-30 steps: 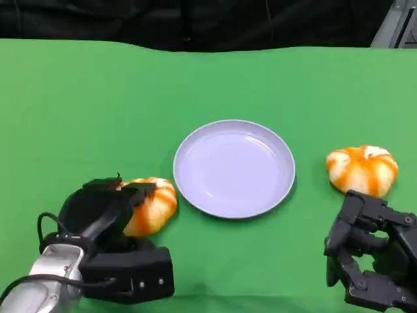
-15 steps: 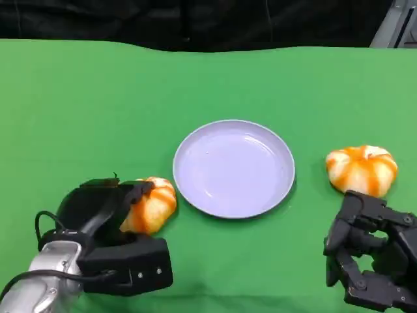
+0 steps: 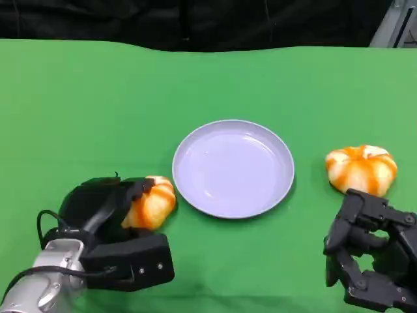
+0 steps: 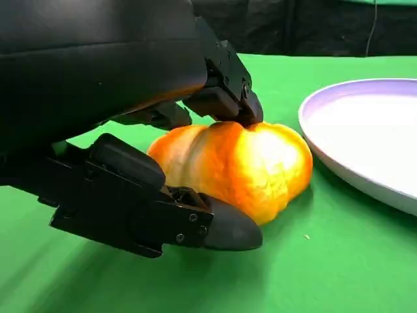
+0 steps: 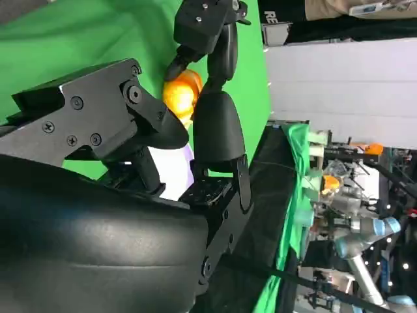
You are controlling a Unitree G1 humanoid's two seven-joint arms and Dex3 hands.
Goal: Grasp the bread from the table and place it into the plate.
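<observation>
An orange-and-white bread roll [image 3: 155, 201] lies on the green table left of the lilac plate [image 3: 233, 168]. My left hand [image 3: 104, 218] wraps it from the near-left side. In the left wrist view the fingers [image 4: 225, 98] press on the top of the roll [image 4: 241, 163] and the thumb lies against its lower side, with the plate's rim [image 4: 365, 124] just beyond. A second roll [image 3: 361, 168] lies right of the plate. My right hand [image 3: 371, 261] sits just in front of it, holding nothing. The fingers of the right hand [image 5: 130, 163] are nearly closed.
The green cloth [image 3: 98, 98] covers the table up to a black backdrop at the far edge. In the right wrist view, other robot equipment [image 5: 352, 241] stands beyond the table.
My left hand has closed a little tighter around the left roll, and hand and roll have shifted very slightly away from me. The right hand, plate and right roll have not moved.
</observation>
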